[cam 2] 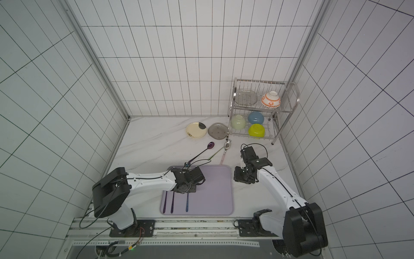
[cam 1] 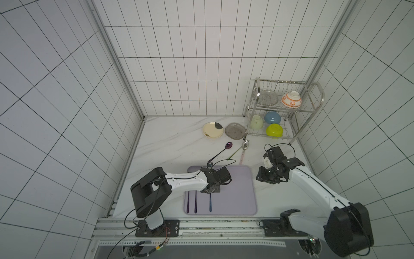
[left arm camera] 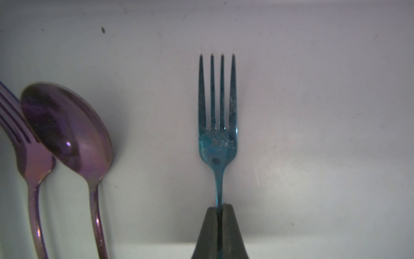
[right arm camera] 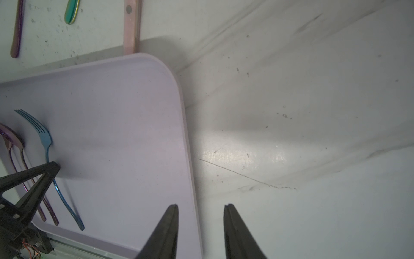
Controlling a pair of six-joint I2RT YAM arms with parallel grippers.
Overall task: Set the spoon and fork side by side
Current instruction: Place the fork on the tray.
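The left gripper (left arm camera: 220, 207) is clamped on the neck of the blue fork (left arm camera: 217, 134), just below its head, in the centre of the left wrist view. The fork points straight away from the gripper. Judged from the right wrist view, it lies flat on the tray (right arm camera: 134, 134) or just above it; the frames do not settle which.

At the left edge of the left wrist view a purple fork (left arm camera: 31, 161) and a purple spoon (left arm camera: 67, 125) lie together, the spoon's bowl against the fork's tines. The blue fork runs parallel to them, with a clear gap between. In both top views the three handles show in the tray's lower left part.

The right gripper (right arm camera: 201, 205) hangs with jaws apart and nothing between them, over the tray's right rim.

The step in hand looks like setting down the blue fork as the first half of a second pair. The next move probably calls for letting go, lifting clear without dragging the fork, then fetching a spoon. A loose spoon (cam 1: 229, 145) lies on the table (cam 1: 179, 139) above the tray, near other cutlery (cam 1: 244, 148). It would go just right of the blue fork, parallel to it.
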